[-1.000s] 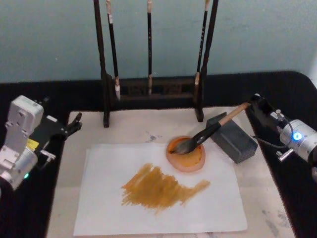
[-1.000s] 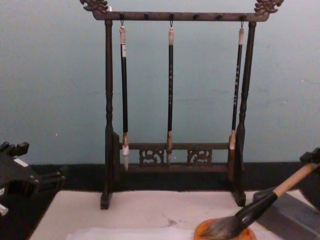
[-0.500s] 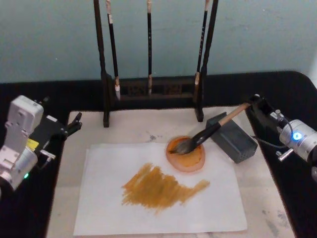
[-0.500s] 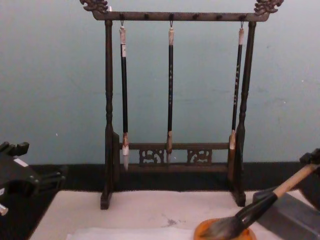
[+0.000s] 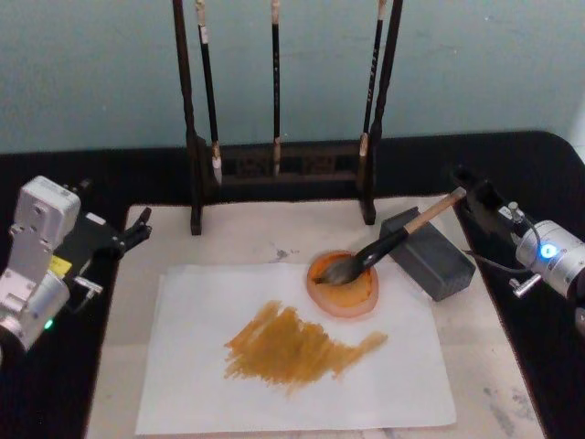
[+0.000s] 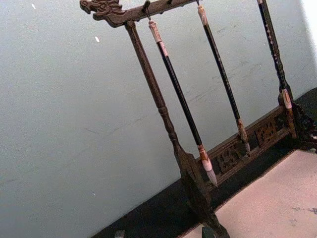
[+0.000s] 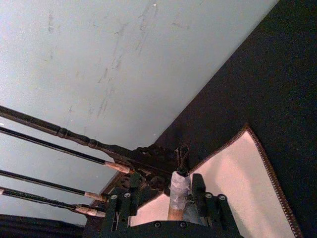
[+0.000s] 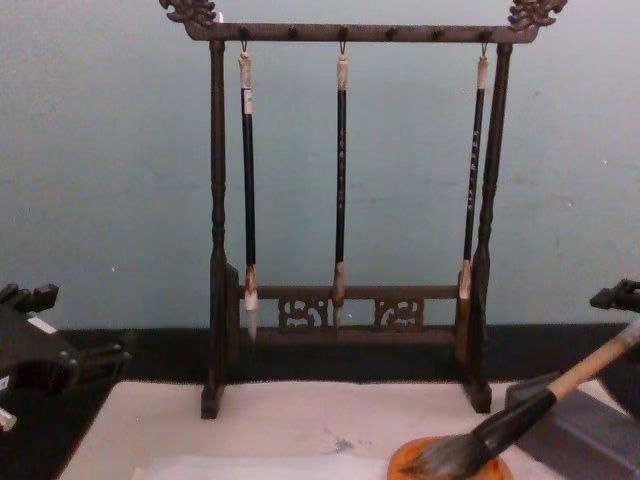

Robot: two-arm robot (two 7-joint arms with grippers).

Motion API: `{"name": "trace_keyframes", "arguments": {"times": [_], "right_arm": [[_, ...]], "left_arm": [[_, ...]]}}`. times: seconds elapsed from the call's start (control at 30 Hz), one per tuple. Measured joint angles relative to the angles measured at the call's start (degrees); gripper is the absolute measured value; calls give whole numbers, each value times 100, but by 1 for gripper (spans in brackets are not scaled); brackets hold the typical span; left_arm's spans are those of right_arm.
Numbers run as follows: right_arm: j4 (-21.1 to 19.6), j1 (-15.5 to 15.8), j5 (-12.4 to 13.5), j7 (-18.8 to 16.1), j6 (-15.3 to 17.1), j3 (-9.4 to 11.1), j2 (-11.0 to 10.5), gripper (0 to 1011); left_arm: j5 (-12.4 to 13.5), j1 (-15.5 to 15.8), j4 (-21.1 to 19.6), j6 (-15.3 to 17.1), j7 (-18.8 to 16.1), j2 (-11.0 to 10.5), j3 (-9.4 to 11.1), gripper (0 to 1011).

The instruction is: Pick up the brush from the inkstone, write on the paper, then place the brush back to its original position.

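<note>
**Now Clearing the Handle: Right Arm, Put-Down Step**

The brush lies at a slant. Its bristles sit in the orange dish, its black lower section crosses the corner of the grey block, and its tan handle rises toward my right. The dish stands at the far edge of the paper, which carries a broad brown patch of strokes. From this I judge the writing done and the put-down nearly complete.

My right gripper is at the tip of the handle. In the right wrist view its jaws stand apart on either side of the taped end, wider than the handle and clamping nothing. The cord loop lies just beyond them.

Recommended procedure:

1. Hold the jaws wide; do not close.
2. Retreat along the line of the handle, up and outward. A sideways nudge could roll the brush off the block or drag wet bristles onto the paper.
3. Mind the cord loop, which may snag a finger.
4. Confirm that the brush rests unaided.

My left gripper is parked at the left edge of the mat, jaws apart.
</note>
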State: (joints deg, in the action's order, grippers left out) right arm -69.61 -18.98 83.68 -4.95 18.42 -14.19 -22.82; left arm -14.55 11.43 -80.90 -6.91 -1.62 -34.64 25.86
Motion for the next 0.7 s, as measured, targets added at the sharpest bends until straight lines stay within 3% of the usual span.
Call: {"name": "trace_keyframes", "arguments": {"times": [0.17,0.2,0.37,0.7], "right_arm": [[-2,2,-1,-2,0,3,1,762],[-2,2,-2,-3,0,4,0,843],[-3,2,-4,-6,0,4,0,959],[-3,2,-8,-6,0,4,0,1000]], "left_arm": [[0,0,0,0,0,0,0,1010],[0,0,0,0,0,0,0,1010],[0,0,0,0,0,0,0,1010],[0,0,0,0,0,0,0,1010]]}}
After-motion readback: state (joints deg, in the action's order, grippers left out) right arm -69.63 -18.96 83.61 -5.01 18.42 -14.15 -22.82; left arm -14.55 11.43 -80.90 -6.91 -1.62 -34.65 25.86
